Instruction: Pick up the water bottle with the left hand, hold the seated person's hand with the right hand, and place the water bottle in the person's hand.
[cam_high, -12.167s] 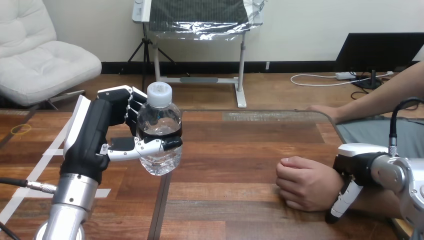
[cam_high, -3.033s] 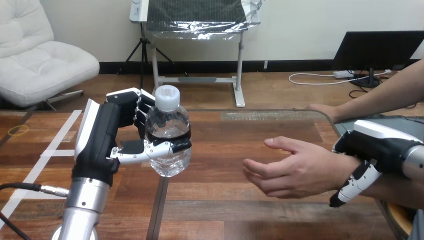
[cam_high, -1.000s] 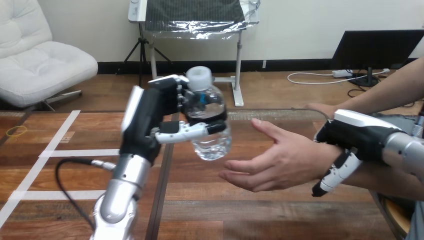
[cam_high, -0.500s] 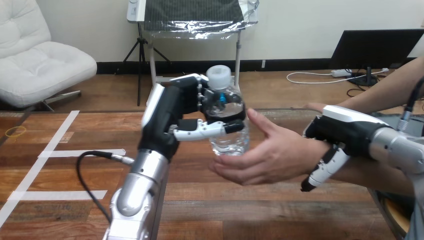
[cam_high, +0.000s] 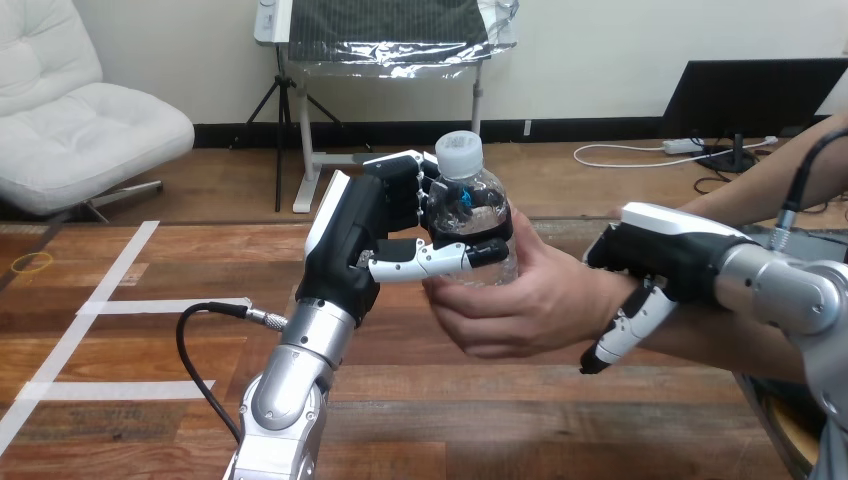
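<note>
A clear water bottle (cam_high: 475, 205) with a white cap is upright above the table, right of centre. My left hand (cam_high: 385, 240) is shut on it, thumb across its front and fingers behind. The person's hand (cam_high: 525, 300) comes in from the right and cups the bottle's lower part, its fingers curling under and around it. My right hand (cam_high: 660, 260) sits over the person's wrist, with its thumb down across the wrist's near side.
The wooden table (cam_high: 130, 350) carries white tape strips (cam_high: 120, 300) at its left. The person's other hand (cam_high: 640, 215) rests on the table's far right edge. A black cable (cam_high: 200, 340) loops beside my left forearm.
My left hand has carried the bottle further right into the person's palm. The person's fingers have closed round the bottle's base. My right hand and the wrist have shifted slightly left.
</note>
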